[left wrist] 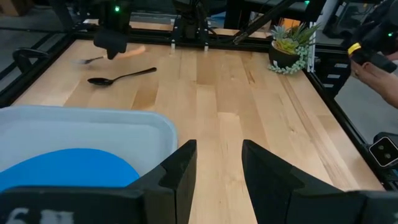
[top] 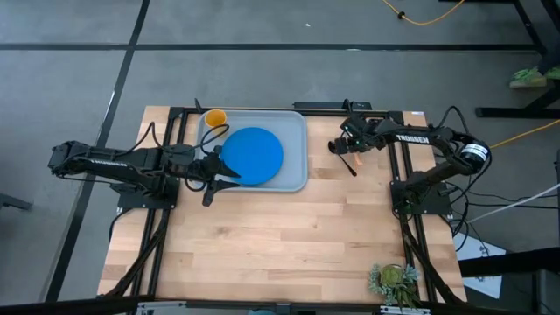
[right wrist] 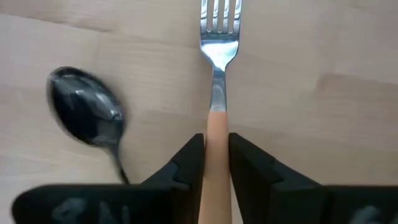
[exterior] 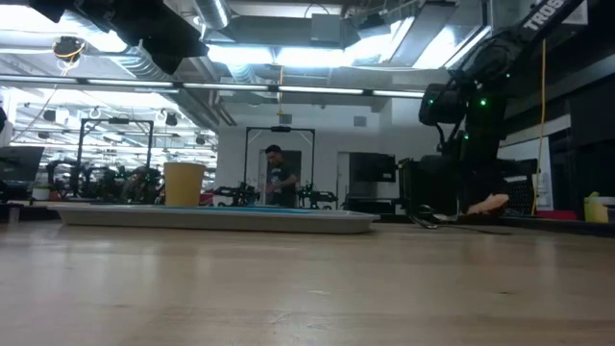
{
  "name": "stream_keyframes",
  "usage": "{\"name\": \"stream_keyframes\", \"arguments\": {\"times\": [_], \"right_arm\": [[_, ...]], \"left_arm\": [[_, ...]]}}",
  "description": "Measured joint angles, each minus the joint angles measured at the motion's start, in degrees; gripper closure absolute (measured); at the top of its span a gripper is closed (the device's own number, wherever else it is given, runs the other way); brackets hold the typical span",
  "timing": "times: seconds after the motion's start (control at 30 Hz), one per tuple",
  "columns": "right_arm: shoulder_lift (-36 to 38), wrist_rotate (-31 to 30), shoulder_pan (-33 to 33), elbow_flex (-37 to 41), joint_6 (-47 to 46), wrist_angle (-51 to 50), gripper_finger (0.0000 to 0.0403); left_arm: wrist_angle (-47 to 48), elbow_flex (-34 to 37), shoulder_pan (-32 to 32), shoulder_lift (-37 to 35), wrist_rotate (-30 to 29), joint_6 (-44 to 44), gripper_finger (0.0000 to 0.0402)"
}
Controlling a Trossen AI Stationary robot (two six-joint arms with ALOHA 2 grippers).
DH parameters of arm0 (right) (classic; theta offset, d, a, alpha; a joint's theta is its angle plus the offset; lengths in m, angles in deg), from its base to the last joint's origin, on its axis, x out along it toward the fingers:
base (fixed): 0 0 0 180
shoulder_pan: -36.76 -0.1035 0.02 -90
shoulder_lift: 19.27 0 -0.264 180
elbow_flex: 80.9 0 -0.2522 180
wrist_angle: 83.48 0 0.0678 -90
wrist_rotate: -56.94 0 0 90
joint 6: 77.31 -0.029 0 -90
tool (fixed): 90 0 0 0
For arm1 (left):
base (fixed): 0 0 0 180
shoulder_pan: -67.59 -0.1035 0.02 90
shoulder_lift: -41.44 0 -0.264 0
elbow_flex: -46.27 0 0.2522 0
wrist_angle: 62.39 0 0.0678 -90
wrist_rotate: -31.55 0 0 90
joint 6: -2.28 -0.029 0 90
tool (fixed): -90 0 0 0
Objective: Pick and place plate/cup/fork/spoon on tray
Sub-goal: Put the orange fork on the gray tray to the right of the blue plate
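Observation:
The grey-blue tray (top: 296,149) lies at the far middle of the table. The blue plate (top: 252,156) lies flat in it, and the yellow cup (top: 214,117) stands upright at its far left corner. My right gripper (top: 346,145) is right of the tray, shut on the orange-handled fork (right wrist: 217,37). The dark spoon (top: 352,166) lies on the wood just beside the fork, and its bowl (right wrist: 87,115) shows in the right wrist view. My left gripper (left wrist: 217,168) is open and empty at the tray's near left edge (top: 214,175). My right gripper pinches the fork's orange handle (right wrist: 216,140) between its two fingers, close to where the handle meets the silvery neck. The fingers point down from above and lie across the fork. The tines (right wrist: 219,12) stick out past the fingers. Whether the fork rests on the wood, I cannot tell.
A small potted plant (top: 394,282) stands at the table's near right corner. Dark frame rails run along both sides (top: 411,227). A person's hand (left wrist: 379,68) shows beyond the table's edge. Bare wood lies near of the tray (top: 280,245).

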Motion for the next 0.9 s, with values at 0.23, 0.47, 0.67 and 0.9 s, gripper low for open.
{"name": "stream_keyframes", "arguments": {"times": [0.23,0.47,0.67,0.9], "right_arm": [[0.0,-1.0,-3.2,-2.3,-1.7,0.5,0.0328],[0.1,-1.3,-7.9,-3.1,-5.1,9.3,0.0328],[-1.2,-1.9,-13.1,-3.1,-10.5,19.6,0.0330],[-7.3,-3.0,-18.5,-4.8,-15.6,29.5,0.0332]], "left_arm": [[0.0,0.0,0.0,0.0,0.0,0.0,0.0280],[0.0,0.0,0.0,0.0,0.0,0.0,0.0280],[0.0,0.0,0.0,0.0,0.0,0.0,0.0280],[0.0,0.0,0.0,0.0,0.0,0.0,0.0280]]}}
